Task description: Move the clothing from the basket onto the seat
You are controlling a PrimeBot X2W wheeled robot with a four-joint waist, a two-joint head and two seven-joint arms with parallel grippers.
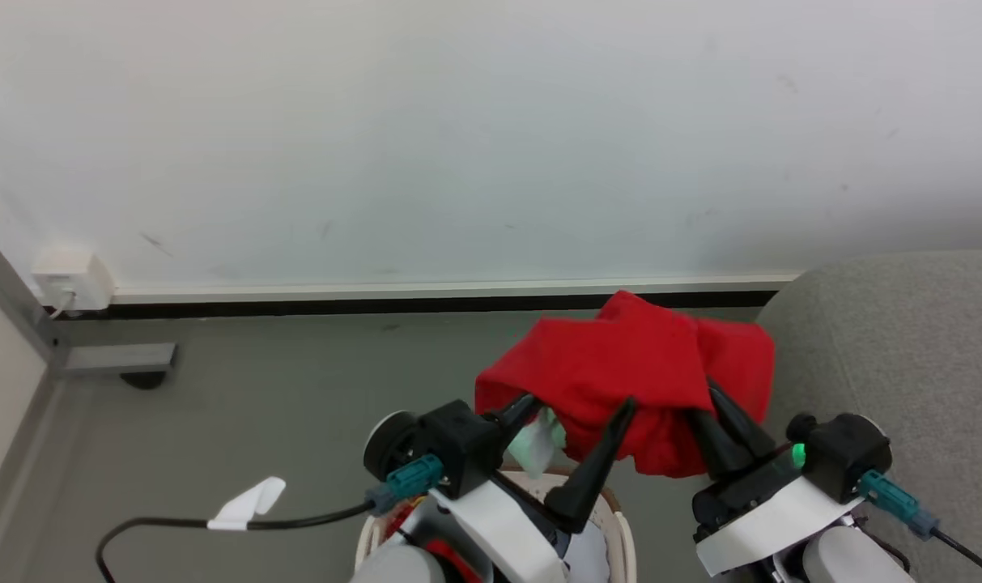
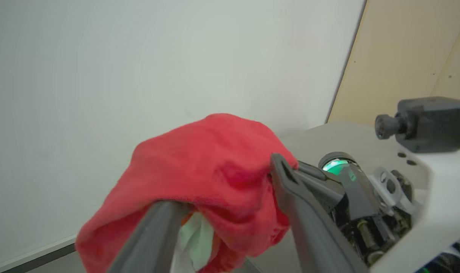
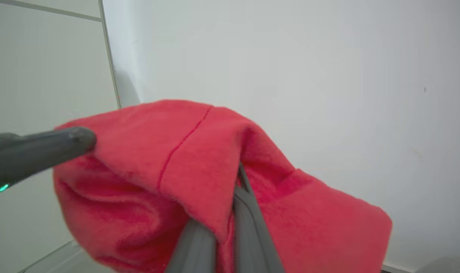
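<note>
Pale wall and dark skirting are noted behind. A socket box point(image 1: 71, 279) on the wall and a tagged black cable point(image 1: 296, 522) running to the left wrist camera are seen at left. The seat point(image 1: 903, 348) is seen at right. The basket point(image 1: 627, 551) is largely hidden under the left arm, so its contents cannot be told. The clothing point(image 1: 620, 364) is held aloft over the basket, beside the seat. A fold is pinched tight by the right gripper point(image 1: 713, 397). The left gripper point(image 1: 571, 409) is spread wide, its tips under the fabric, where a pale green-white scrap point(image 1: 539, 441) hangs.
</note>
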